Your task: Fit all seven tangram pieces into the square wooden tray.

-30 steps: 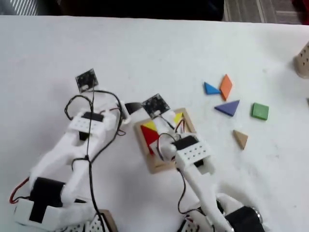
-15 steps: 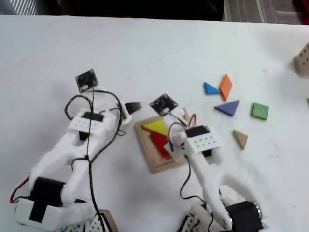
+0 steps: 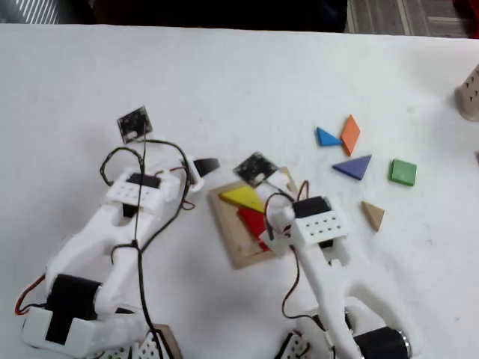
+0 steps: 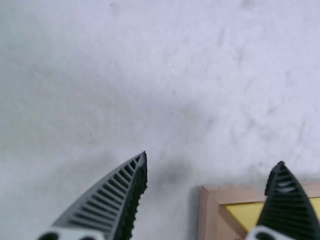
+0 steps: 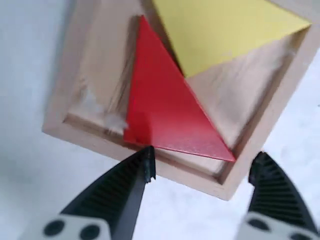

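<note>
The tray [image 3: 222, 224] sits mid-table with a yellow triangle [image 3: 243, 197] and a red triangle [image 3: 254, 223] flat inside. At its two o'clock lie the blue triangle [image 3: 327, 137], orange slanted piece [image 3: 350, 134], purple triangle [image 3: 354, 166], green square [image 3: 403, 172] and tan triangle [image 3: 373, 215]. They look thin, stiff, light and slick, so I'd pinch them across opposite edges. The right gripper [image 5: 205, 155] hangs spread over the tray's rim. The left gripper [image 4: 212, 160] is spread too, off the tray's eleven o'clock corner.

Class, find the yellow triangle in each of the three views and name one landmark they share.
High view: yellow triangle in the wooden tray's far half, touching the red triangle.
Left wrist view: a sliver of it inside the tray's corner.
Right wrist view: inside the tray, touching the red triangle.
Shared landmark: the tray's wooden rim.
</note>
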Motion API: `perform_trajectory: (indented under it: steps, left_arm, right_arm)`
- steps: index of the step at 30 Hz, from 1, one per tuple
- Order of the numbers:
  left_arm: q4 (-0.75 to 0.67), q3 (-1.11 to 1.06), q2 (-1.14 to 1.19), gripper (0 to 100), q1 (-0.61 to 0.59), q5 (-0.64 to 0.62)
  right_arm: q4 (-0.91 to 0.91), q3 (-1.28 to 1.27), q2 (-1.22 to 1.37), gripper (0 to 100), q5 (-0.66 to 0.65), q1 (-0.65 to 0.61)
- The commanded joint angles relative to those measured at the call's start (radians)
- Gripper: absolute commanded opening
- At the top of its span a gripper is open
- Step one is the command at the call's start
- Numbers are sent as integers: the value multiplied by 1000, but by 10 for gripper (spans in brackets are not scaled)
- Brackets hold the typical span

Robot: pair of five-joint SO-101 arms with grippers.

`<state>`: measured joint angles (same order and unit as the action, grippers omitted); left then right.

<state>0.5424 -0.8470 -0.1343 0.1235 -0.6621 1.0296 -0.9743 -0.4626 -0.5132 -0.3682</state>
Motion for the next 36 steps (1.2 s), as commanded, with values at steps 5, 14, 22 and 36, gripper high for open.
perform_trajectory:
  steps: [5,14,22,36]
  left_arm:
    - [-20,34,-5,370,-7,9]
    - [-20,34,-5,370,-7,9]
    - [-20,34,-5,370,-7,9]
    - [-18,34,-7,370,-7,9]
  right_arm:
    - [-31,37,41,318,-26,-79]
    - [-104,66,179,318,-92,-45]
    - [-143,75,174,318,5,-84]
    - [-8,152,173,320,58,-84]
